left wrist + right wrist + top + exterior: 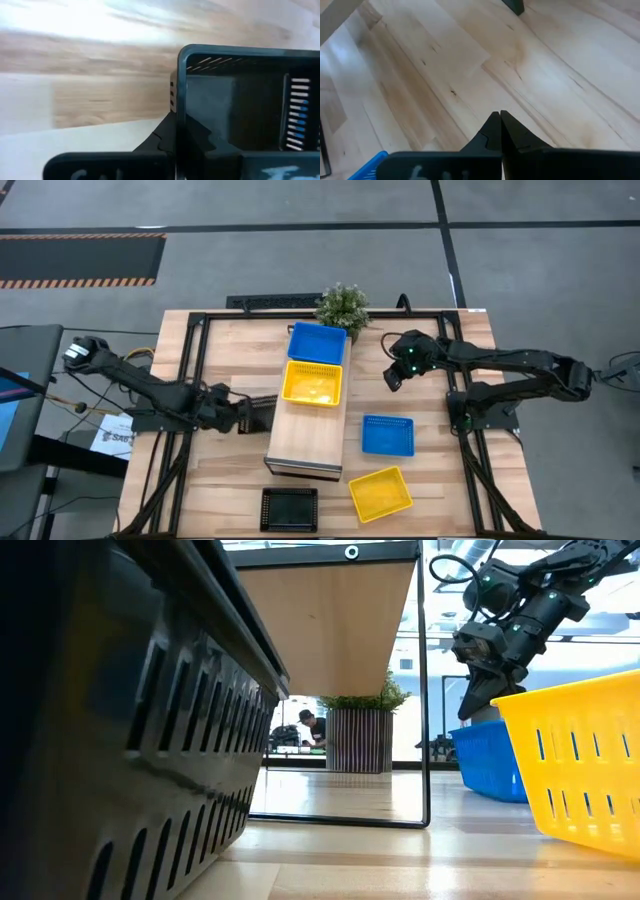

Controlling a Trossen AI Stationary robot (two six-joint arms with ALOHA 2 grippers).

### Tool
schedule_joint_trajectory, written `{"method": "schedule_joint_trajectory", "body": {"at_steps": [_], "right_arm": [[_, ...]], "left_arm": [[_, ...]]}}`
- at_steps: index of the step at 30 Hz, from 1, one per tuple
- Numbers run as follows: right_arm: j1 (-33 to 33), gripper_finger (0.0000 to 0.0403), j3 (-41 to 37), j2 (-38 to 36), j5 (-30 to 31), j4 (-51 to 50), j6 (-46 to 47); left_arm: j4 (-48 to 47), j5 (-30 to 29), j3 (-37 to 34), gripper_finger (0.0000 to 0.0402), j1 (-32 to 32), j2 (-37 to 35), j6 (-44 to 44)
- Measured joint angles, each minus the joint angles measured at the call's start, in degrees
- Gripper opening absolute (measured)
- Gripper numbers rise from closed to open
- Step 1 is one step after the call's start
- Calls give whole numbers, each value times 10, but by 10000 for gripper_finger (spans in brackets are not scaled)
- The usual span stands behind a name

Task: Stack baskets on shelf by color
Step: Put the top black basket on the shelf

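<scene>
Robotics lab or workshop: wooden table (pixel 230 350) on a grey floor with hazard-striped tape (pixel 80 281); a person (pixel 312 728) works at benches beyond.

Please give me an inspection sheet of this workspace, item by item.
Surface: wooden table.
Job's things: shelf carries blue basket and yellow basket; on the table lie second blue basket, second yellow basket, black basket.
Clutter: potted plant at the shelf's far end.
Tools: left tool shut on held black basket; right tool shut, empty, above the table.
Cables: loose wires by the left arm's base.
Surroundings: person far behind.
</scene>
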Motion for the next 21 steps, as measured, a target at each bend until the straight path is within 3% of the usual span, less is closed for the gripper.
{"method": "schedule_joint_trajectory", "body": {"at_steps": [6,12,16,21], "right_arm": [[20,7,0,0,16,0,0],[32,7,0,0,17,1,0],[33,7,0,0,17,2,0],[33,7,0,0,17,2,2]], "left_arm": [[-140,-7,0,0,0,-111,-49],[-151,-97,-1,0,0,-159,-135],[-147,-118,4,0,0,-171,-126],[-132,-203,40,0,0,-171,-56]]}}
